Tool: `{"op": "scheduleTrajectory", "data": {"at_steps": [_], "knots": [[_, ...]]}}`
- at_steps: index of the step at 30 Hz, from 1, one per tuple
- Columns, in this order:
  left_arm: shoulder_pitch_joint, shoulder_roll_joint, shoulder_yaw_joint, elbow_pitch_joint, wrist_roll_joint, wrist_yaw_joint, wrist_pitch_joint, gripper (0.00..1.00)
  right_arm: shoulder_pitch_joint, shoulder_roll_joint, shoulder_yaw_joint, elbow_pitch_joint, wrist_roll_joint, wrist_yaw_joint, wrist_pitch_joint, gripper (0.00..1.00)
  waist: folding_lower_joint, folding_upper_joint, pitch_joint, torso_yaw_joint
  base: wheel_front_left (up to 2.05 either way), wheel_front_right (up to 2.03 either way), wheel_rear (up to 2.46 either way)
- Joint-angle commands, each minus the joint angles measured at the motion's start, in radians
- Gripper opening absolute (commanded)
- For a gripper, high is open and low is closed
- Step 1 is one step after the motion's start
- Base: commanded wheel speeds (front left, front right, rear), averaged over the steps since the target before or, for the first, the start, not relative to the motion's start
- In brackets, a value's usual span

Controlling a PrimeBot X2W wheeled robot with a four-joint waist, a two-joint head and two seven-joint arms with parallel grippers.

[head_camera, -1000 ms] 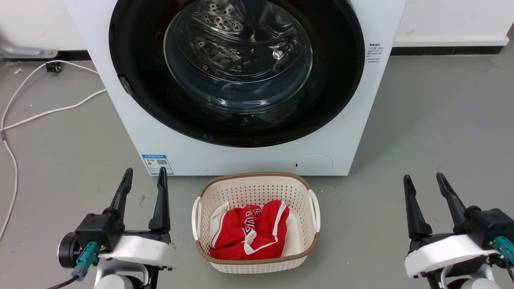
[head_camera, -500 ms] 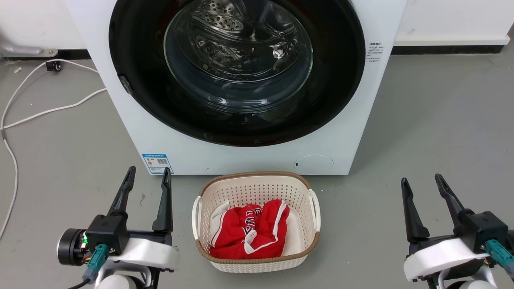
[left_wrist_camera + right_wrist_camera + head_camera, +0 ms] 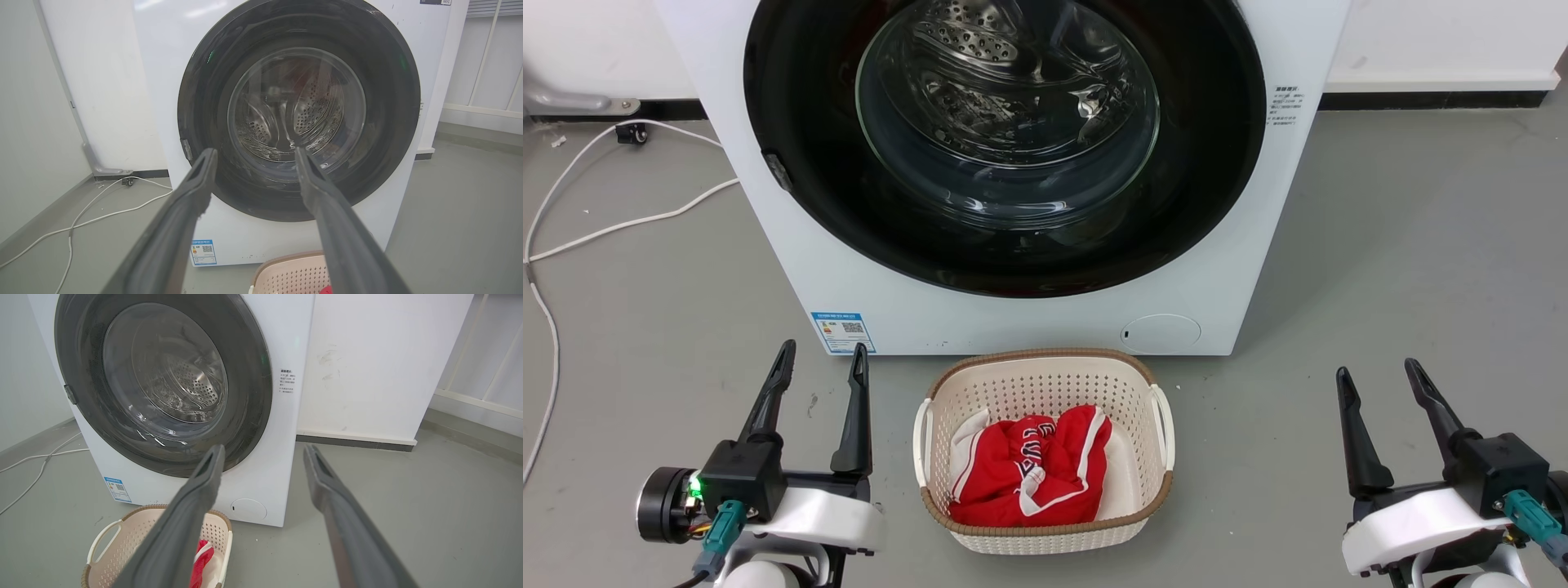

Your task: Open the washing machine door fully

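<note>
Two empty hands: my left gripper (image 3: pixel 822 349) and right gripper (image 3: pixel 1376 369) hang spread, well short of the shut washing machine door (image 3: pixel 1005 122). Next, I reckon, my left gripper should reach for the grey tab (image 3: pixel 776 172) ahead of it.

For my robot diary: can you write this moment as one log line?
door: shut | left tool: open, empty | right tool: open, empty | basket: red cloth inside

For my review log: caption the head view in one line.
Washing machine door shut; basket of red clothing in front; left gripper and right gripper open, holding nothing.
</note>
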Motion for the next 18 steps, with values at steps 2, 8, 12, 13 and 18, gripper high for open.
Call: {"op": "scheduleTrajectory", "data": {"at_steps": [2, 8, 12, 13, 18], "knots": [[0.007, -0.004, 0.004, 0.003, -0.002, -0.007, -0.005, 1.0, -0.007, 0.004, -0.001, 0.005, 0.005, 0.0, -0.005, 1.0, 0.0, 0.0, 0.001, 0.0, 0.0, 0.0, 0.0], [0.006, -0.008, 0.008, 0.006, 0.003, -0.009, -0.005, 1.0, -0.01, 0.004, -0.004, 0.009, 0.009, 0.0, -0.007, 1.0, 0.0, 0.0, 0.004, 0.0, 0.0, 0.0, 0.0], [0.005, -0.009, 0.01, 0.005, 0.004, -0.01, -0.005, 1.0, -0.011, 0.004, -0.005, 0.012, 0.027, 0.0, -0.009, 0.36, 0.0, 0.0, 0.006, 0.001, 0.0, 0.0, 0.0], [0.005, -0.009, 0.011, 0.005, 0.004, -0.011, -0.005, 1.0, -0.012, 0.004, -0.004, 0.013, 0.029, 0.0, -0.009, 0.09, 0.0, 0.0, 0.006, 0.001, 0.0, 0.0, 0.0], [0.007, -0.011, 0.015, 0.007, 0.006, -0.013, -0.005, 1.0, -0.015, 0.004, 0.001, 0.018, 0.052, 0.0, -0.015, 0.0, 0.0, 0.0, 0.007, 0.0, 0.0, 0.0, 0.0]]}}
